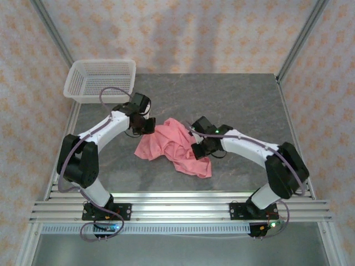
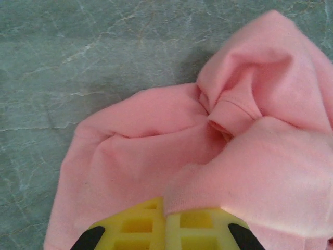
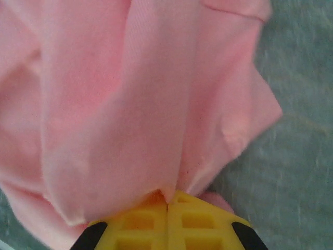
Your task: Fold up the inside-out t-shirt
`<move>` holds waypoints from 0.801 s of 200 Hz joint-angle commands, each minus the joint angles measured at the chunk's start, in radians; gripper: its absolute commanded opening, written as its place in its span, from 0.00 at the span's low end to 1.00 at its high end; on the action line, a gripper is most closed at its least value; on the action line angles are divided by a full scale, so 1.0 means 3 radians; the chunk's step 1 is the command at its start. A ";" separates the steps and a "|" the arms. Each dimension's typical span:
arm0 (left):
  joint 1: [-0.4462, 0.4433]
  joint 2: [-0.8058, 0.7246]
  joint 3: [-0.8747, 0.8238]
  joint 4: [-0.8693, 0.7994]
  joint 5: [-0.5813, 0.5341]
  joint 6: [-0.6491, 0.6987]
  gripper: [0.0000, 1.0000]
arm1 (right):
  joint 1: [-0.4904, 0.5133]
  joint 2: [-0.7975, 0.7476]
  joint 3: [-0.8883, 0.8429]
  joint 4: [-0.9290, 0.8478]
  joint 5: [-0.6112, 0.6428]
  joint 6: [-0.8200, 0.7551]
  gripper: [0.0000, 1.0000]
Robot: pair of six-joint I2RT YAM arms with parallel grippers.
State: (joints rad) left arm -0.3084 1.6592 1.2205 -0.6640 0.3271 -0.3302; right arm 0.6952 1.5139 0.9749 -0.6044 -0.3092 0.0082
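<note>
At the far left corner of the grey surface [image 1: 238, 100] stands a white mesh basket [image 1: 100, 80], well apart from the cloth. My left gripper [image 1: 147, 126] is at the left edge of the pink t-shirt [image 1: 175, 147]. Its yellow fingers [image 2: 138, 225] are pressed together, with a hem of the cloth pinched between them. The t-shirt lies crumpled in the middle of the surface, between my two arms. My right gripper [image 1: 198, 149] sits on its right part, also closed tight on a fold of the cloth.
</note>
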 commanded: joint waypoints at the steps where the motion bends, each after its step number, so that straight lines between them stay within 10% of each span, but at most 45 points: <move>1: 0.0069 -0.0113 0.0037 -0.0126 -0.0129 0.0077 0.00 | 0.0014 -0.0290 -0.0257 -0.0194 0.0113 0.0150 0.00; 77: 0.0162 0.0098 0.0266 -0.0222 -0.0110 0.0304 0.00 | 0.0009 -0.0693 -0.0652 -0.0038 0.0122 0.0597 0.00; 108: 0.0216 0.0178 0.0352 -0.0241 -0.0028 0.0356 0.00 | 0.0009 -0.0731 -0.0494 -0.0069 0.0078 0.0567 0.20; 160: 0.0253 0.0042 0.0232 -0.0262 -0.0107 0.0386 0.00 | 0.0009 -0.0600 -0.0207 0.0036 -0.0072 0.0629 0.21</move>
State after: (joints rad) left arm -0.2474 1.7103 1.2972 -0.7048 0.3286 -0.2363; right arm 0.6952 1.3132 0.8619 -0.6090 -0.3031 0.1703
